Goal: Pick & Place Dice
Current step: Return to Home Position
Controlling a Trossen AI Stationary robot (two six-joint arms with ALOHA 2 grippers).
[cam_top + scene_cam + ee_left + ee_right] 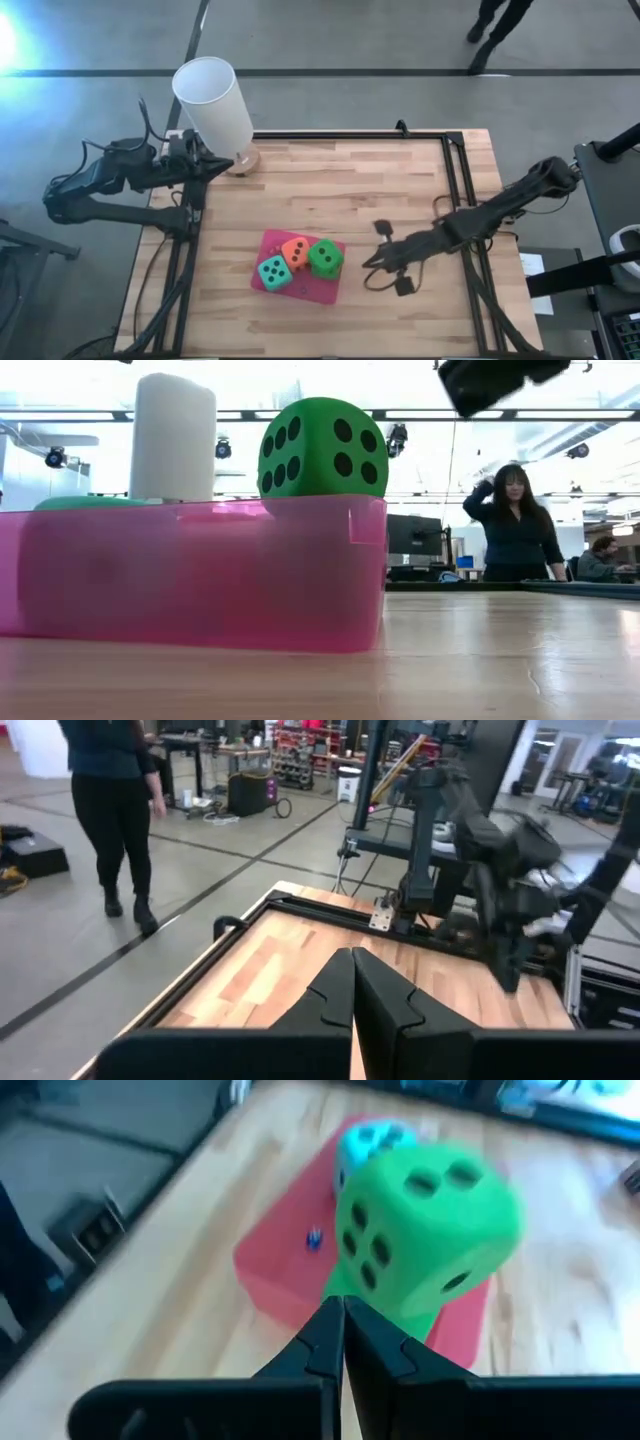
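Four dice rest in a pink rectangular open box near the table's middle: a teal die (272, 270), an orange die (296, 252) and two green dice (325, 258). The green dice sit in the box's right part, one on top of the other. My right gripper (372, 262) (342, 1308) is shut and hangs above the table a short way right of the green dice, pointing at them. My left gripper (212, 166) (352, 958) is shut at the far left corner.
A tall white cylinder (215, 100) (173, 435) on a round wooden base stands at the far left, beside my left gripper. Black frame rails (455, 190) run along the table's edges. Bare wood lies right of the box. A person (515, 520) stands beyond the table.
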